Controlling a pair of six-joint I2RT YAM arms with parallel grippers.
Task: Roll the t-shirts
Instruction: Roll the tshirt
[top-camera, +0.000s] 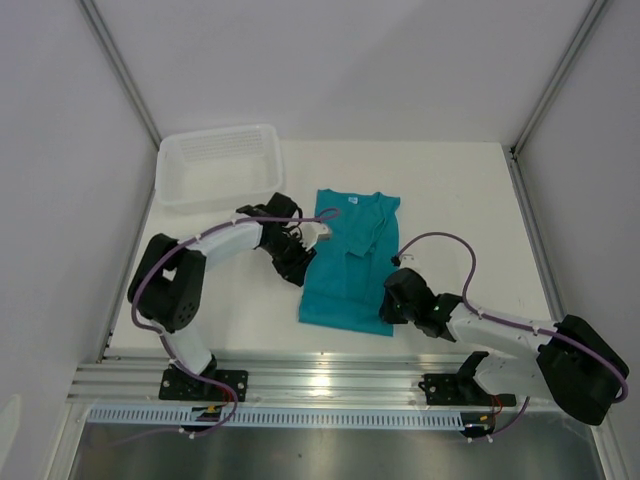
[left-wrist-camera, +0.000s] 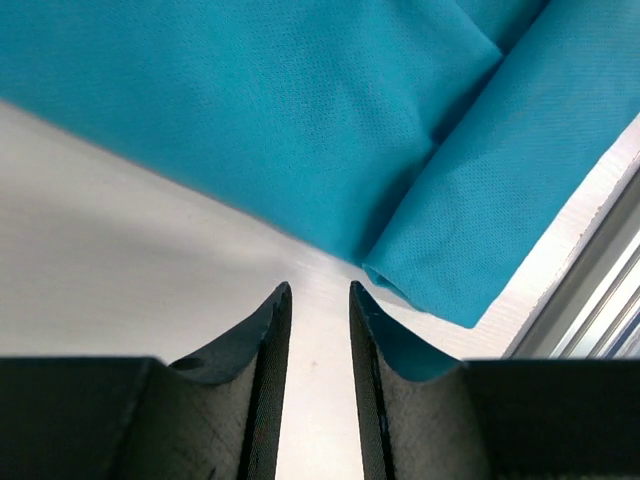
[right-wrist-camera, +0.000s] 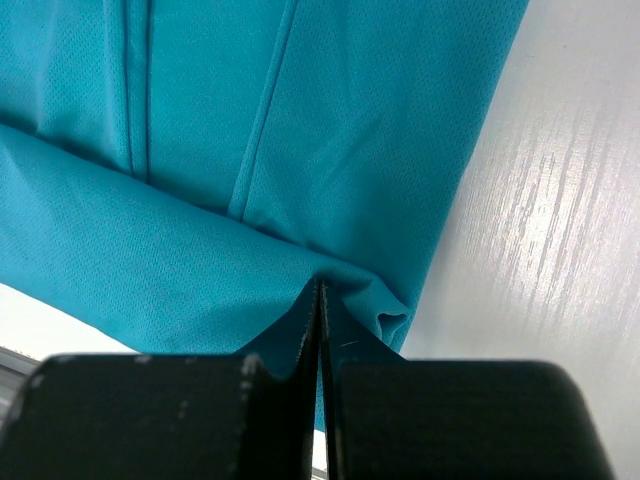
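Right fingers clamped on the shirt corner, left fingers slightly apart, empty, over the desk.

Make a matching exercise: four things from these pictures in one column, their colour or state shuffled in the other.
Column one:
1. t-shirt
2. basket
3. left end effector
4. right end effector

Column two:
A. slightly open, holding nothing
B. white
C. shut on the t-shirt's edge
D. teal

Pairs: 1-D, 2-B, 3-A, 4-C
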